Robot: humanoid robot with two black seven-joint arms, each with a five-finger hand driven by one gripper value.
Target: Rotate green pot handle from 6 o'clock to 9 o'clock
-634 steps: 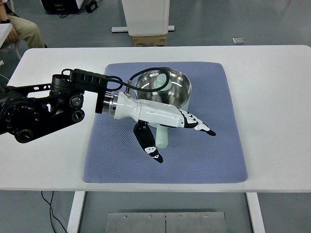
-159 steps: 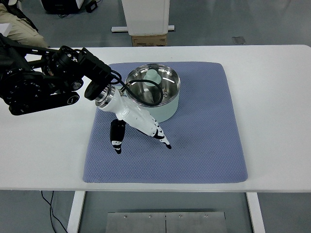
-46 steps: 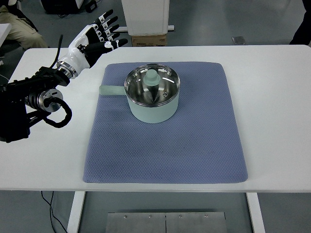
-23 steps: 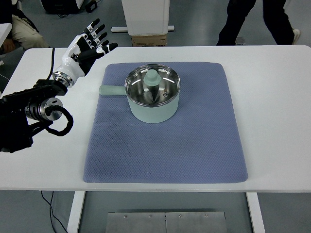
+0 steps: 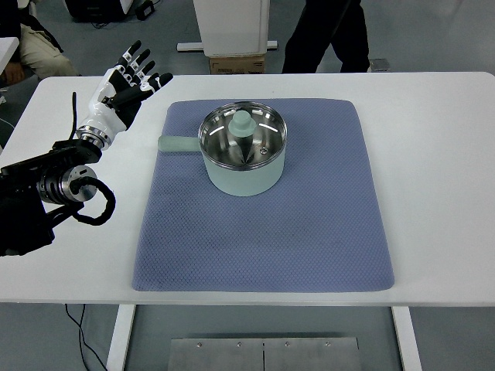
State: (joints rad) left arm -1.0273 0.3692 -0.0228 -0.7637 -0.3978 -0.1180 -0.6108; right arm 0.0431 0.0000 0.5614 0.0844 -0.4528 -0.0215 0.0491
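The left hand (image 5: pixel 124 85) is raised with fingers spread and nothing held near the table's far-left corner, slightly higher than before, while the green pot (image 5: pixel 242 151) is left unmoved on the mat's (image 5: pixel 263 239) far half, its handle (image 5: pixel 177 144) pointing left.

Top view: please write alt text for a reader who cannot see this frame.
A green pot sits on a blue mat on a white table, its handle pointing to the picture's left. The robot's left hand is raised over the table's far left corner, fingers spread and empty, clear of the pot. A person's legs show beyond the table.
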